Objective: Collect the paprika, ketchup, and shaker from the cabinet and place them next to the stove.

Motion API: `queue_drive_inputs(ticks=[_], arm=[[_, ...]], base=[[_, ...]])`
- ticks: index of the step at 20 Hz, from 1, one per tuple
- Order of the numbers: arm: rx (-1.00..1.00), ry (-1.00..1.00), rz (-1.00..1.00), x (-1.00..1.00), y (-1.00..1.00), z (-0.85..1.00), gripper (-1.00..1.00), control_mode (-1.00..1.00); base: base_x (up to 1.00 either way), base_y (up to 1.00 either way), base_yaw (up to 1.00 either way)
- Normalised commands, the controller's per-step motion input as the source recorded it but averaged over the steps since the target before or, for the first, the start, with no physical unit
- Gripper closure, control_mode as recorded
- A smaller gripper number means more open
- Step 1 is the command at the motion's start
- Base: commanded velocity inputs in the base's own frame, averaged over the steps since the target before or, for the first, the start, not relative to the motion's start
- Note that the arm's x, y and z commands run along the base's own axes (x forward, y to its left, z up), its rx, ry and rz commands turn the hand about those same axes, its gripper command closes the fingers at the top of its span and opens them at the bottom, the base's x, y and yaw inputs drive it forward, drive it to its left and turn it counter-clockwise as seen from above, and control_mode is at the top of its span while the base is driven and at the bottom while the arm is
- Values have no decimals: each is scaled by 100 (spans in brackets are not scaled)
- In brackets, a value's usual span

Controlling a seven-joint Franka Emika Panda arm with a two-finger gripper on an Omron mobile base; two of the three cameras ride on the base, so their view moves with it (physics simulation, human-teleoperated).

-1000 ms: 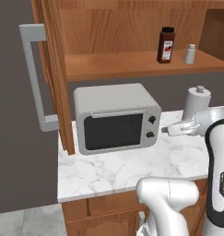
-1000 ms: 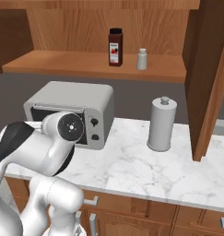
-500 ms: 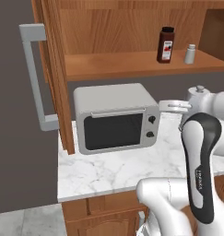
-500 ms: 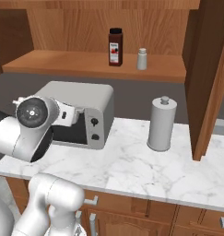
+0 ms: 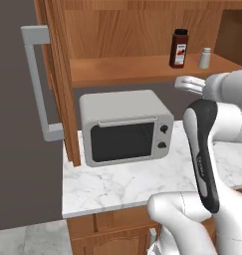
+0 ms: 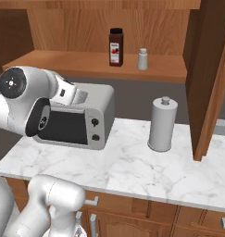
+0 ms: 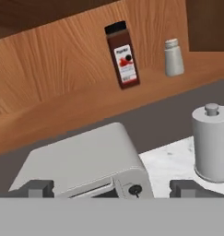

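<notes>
Paprika and shaker on the open cabinet shelf

The paprika (image 7: pixel 123 55) stands beside the shaker (image 7: pixel 173 57) in the cabinet (image 5: pixel 122 69); its pale label shows a red picture, its writing unreadable. The end effector (image 7: pixel 115 188) hangs open and empty above the microwave (image 6: pixel 81 120) on the worktop (image 6: pixel 132 166).

1. Grey microwave (image 5: pixel 125 127) sits mid-frame in the left base view on the white marble desk (image 5: pixel 117 184), dark glass door, two small knobs down its right side.
2. Grey knob-topped cylinder (image 6: pixel 162 123) stands upright on the desk right of centre in the right base view, well apart from the microwave.
3. Wooden drawer fronts (image 6: pixel 128 210) with small grey handles run along the bottom, under the desk.
</notes>
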Motion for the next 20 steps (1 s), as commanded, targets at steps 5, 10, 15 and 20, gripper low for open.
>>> queue_drive_inputs(ticks=[5,10,15,20], arm=[[-3,-10,-11,21,-33,68,-100,-100],[-3,-12,-4,11,-26,43,-100,-100],[-1,-13,0,4,-5,11,-100,-100],[0,-13,0,0,0,0,-100,-100]], base=[[0,0,0],[0,0,0],[0,0,0],[0,0,0]])
